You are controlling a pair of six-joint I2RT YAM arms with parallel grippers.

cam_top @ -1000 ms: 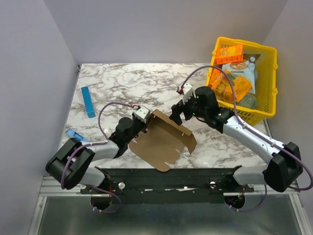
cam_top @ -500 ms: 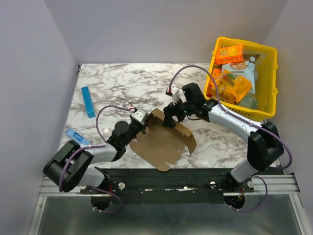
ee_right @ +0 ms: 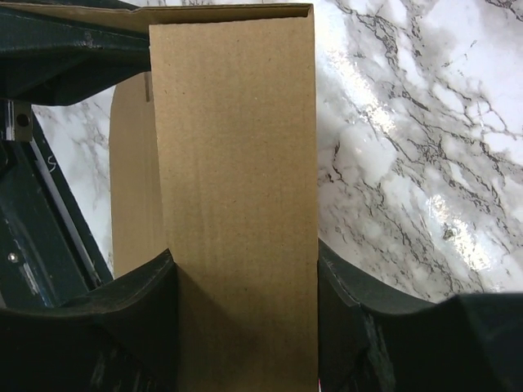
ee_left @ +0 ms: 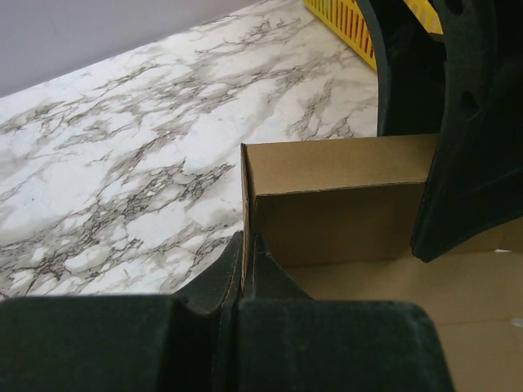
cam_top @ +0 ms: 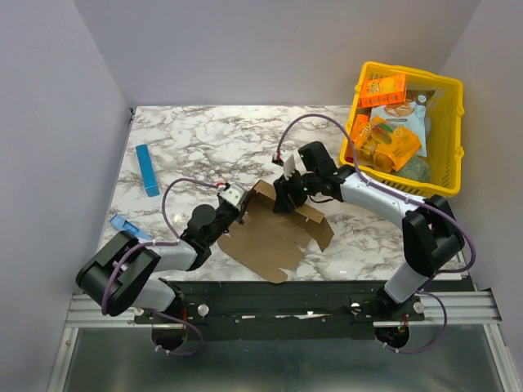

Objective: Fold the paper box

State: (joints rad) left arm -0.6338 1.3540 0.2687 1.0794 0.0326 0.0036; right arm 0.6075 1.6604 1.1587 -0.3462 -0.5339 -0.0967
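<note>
Top external: the box [cam_top: 274, 237], a plain brown die-cut sheet, is held up off the surface [cam_top: 204, 147] between the tools, its far panel raised. The left tool [cam_top: 242, 214] holds its left edge; the right tool [cam_top: 284, 201] sits on the raised panel. Left wrist: the left tool [ee_left: 245, 253] is pinched shut on a thin upright wall, with the creased panel just ahead. Right wrist: the panel fills the right tool's [ee_right: 243, 278] gap and the fingers are still closing, so it is not yet gripped. The step looks like gripping this side. Next, the panel likely needs folding along its crease while the right tool anchors the sheet.
</note>
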